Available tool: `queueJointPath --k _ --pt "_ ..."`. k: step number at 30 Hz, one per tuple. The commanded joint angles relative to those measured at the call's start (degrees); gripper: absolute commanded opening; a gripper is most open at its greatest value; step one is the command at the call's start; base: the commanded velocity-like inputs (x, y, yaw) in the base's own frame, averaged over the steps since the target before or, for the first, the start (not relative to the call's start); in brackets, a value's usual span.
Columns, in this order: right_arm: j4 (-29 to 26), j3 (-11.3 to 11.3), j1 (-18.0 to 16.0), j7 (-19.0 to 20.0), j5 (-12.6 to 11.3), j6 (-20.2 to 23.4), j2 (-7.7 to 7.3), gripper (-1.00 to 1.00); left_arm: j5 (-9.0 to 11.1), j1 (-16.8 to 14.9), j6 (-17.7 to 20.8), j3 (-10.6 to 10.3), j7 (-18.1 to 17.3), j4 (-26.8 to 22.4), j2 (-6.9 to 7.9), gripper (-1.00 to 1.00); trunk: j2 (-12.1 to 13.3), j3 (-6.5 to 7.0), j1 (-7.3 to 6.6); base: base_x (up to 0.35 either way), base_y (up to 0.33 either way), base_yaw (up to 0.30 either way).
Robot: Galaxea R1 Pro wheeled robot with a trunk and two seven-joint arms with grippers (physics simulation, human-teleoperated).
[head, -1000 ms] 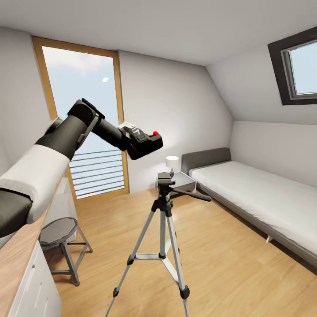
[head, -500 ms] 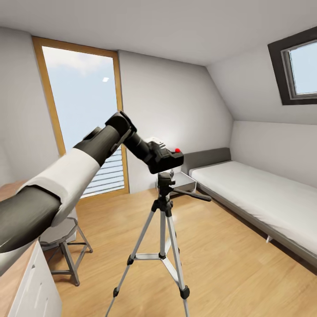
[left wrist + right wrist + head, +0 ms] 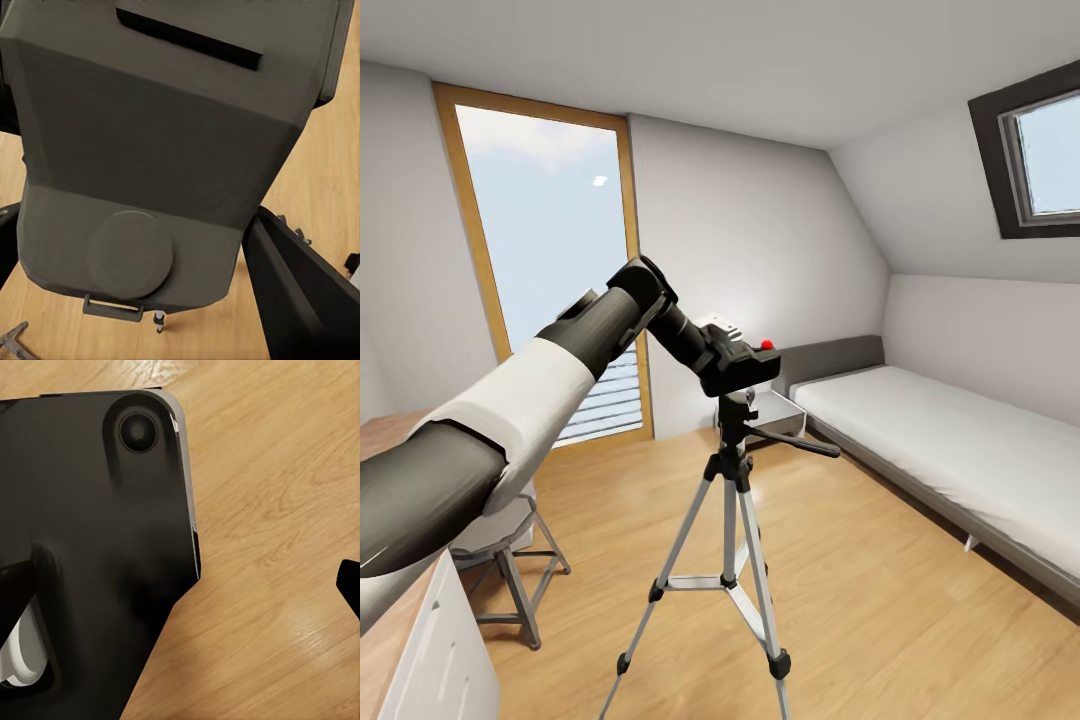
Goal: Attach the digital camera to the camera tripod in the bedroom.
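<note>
Now I am holding the small boxy black digital camera (image 3: 745, 362) with its round red button, clamped between my left gripper (image 3: 726, 362) fingers, directly over the black head of the silver-legged camera tripod (image 3: 732, 470). Next I judge a gentle, level lowering onto the mount is needed; my right fingers' spread I cannot tell.

Open wood floor (image 3: 880, 590) surrounds the camera tripod (image 3: 732, 520); bed (image 3: 960, 450) and stool (image 3: 500, 560) stand well apart.

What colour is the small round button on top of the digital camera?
Red; the button on the digital camera shows best in the head view.
</note>
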Motion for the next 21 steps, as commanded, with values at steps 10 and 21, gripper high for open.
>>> queueJointPath --k 10,21 --pt "0.12 -0.39 -0.02 -0.11 0.28 -0.34 -0.01 1.00 -0.61 -0.01 0.50 0.19 -0.75 -0.18 0.32 -1.00 -0.03 -0.01 0.02 0.000 0.000 0.000" --pt "0.12 -0.39 -0.02 -0.11 0.28 -0.34 -0.01 1.00 -0.61 -0.01 0.50 0.28 -1.29 -0.83 2.24 -1.00 -0.03 -0.01 0.02 0.000 0.000 0.000"
